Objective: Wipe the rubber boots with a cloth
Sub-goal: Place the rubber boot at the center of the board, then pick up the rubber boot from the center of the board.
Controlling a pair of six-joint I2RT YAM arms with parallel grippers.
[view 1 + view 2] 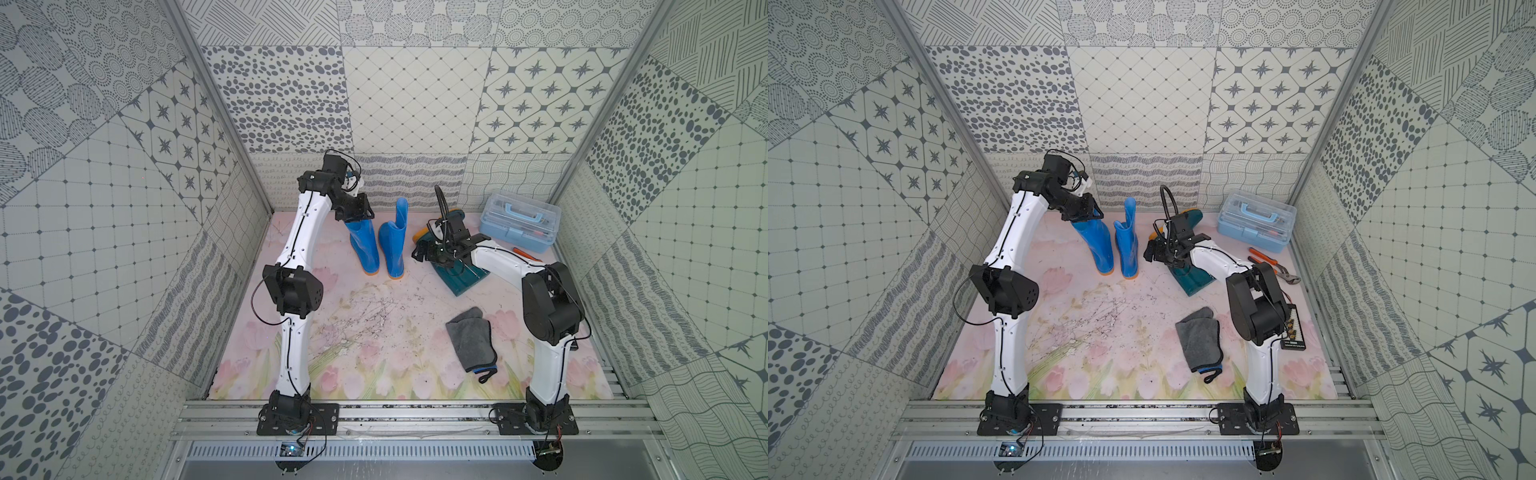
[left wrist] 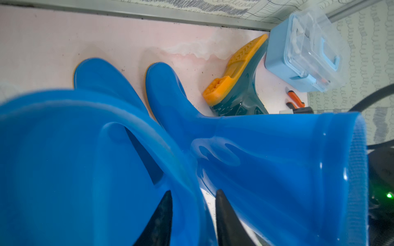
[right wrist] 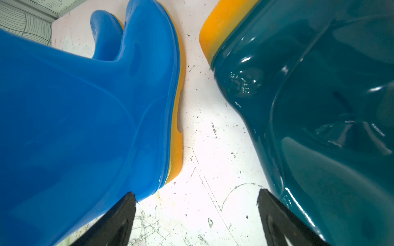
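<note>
Ok so, in both top views the two blue ones stand upright side by side at the back of the desk (image 1: 374,332): the outer blue boot (image 1: 366,249) towards my left and the inner blue boot (image 1: 392,253) just beside it, its shaft straight. My left pincer (image 1: 355,212) sits right at the top of the outer one. The teal boot (image 1: 461,282) lies on its side further right, orange sole towards the back wall, partly under my right arm, with my right pincer (image 1: 422,253) low between it and the inner blue boot. The cloth (image 1: 471,336) lies crumpled on the desk nearer the front, well apart from all three boots, and neither pincer is touching it. A light blue toolbox (image 1: 517,222) sits in the back right corner, with orange-handled pliers (image 1: 1266,262) beside it. Left wrist view: my left pincer (image 2: 194,191) is released. One finger is inside the outer blue boot (image 2: 64,159) and the other outside, so they straddle its rim with a bit of desk showing in the gap. Right wrist view: my right pincer (image 3: 196,192) is spread wide with nothing in it, over bare scuffed desk between the inner blue boot (image 3: 74,117) and the teal boot (image 3: 319,106).
</note>
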